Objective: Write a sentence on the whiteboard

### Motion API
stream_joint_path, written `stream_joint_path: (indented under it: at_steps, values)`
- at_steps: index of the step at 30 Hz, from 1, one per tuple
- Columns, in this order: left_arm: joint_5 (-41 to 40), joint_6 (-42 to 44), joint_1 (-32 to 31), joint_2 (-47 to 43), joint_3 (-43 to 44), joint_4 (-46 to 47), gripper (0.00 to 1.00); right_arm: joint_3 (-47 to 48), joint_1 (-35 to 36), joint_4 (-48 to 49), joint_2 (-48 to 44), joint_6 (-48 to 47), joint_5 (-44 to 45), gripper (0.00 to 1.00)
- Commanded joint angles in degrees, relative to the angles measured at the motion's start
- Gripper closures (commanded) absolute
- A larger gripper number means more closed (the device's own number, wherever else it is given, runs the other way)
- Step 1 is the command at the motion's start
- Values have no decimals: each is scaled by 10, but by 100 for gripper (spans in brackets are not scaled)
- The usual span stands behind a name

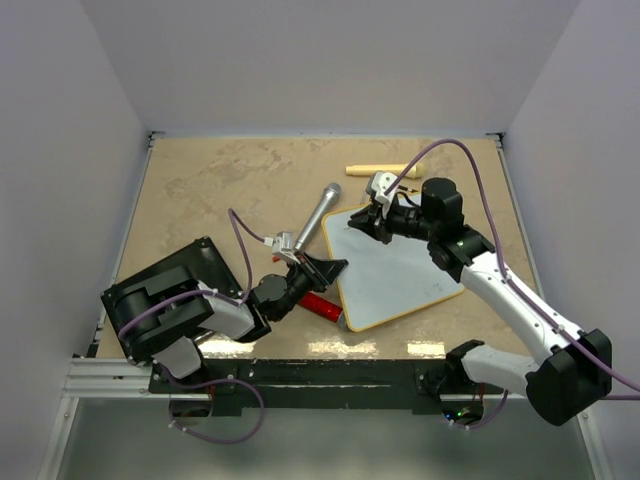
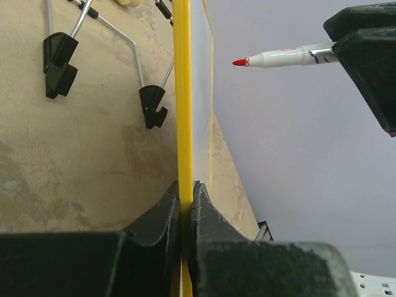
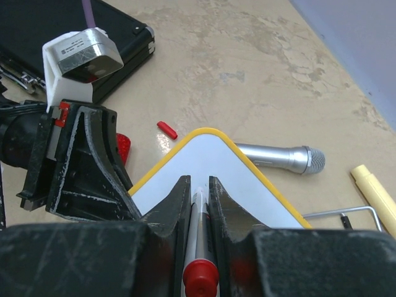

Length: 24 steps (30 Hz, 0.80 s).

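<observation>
Yellow-edged and glossy white, the whiteboard point(image 1: 405, 270) is held above the counter point(image 1: 230, 170) just right of centre. It is turned so that one rounded corner points far and left. From above, its face reads plain white.

Your left end effector point(image 1: 325, 268) comes in from the near left and is pinched tight on the board's left edge. In the left wrist view both fingers point(image 2: 162, 216) press the yellow frame from either side, with the board seen edge-on between them. Black-tipped wire feet point(image 2: 150, 104) show behind the board, resting on the counter.

Your right end effector point(image 1: 378, 213) hangs over the board's far-left corner, jaws narrow and clamped on a marker point(image 2: 284, 57). The marker lies along the slot between the fingers. Its red tip points at the board, and the left wrist view shows a gap between tip and face.

A silver microphone point(image 1: 318, 215) lies just left of that corner, angled far-right to near-left, its near end beside your left wrist. A pale yellow stick point(image 1: 382, 170) lies farther back, apart from the board. A red cylinder point(image 1: 322, 306) rests just near of your left end effector, beside the board's near-left corner. A small red piece point(image 3: 166, 129) lies on the bare counter just off the corner. The black box point(image 3: 105, 31) sits at the left, behind your left arm.
</observation>
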Motion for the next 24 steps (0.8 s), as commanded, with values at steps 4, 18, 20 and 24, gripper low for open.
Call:
stream_joint_path:
  at_steps: [4,18,20,24]
  values:
    - [31,67,-8,12,11,10,100,0,3,31,13,10,22,100]
    - [32,79,-13,15,13,17,100,8,3,5,38,-6,26,100]
    - [32,80,-13,16,14,17,100,10,2,-3,44,-8,24,100]
    - [29,83,-14,14,11,17,100,10,2,-5,44,-11,22,100]
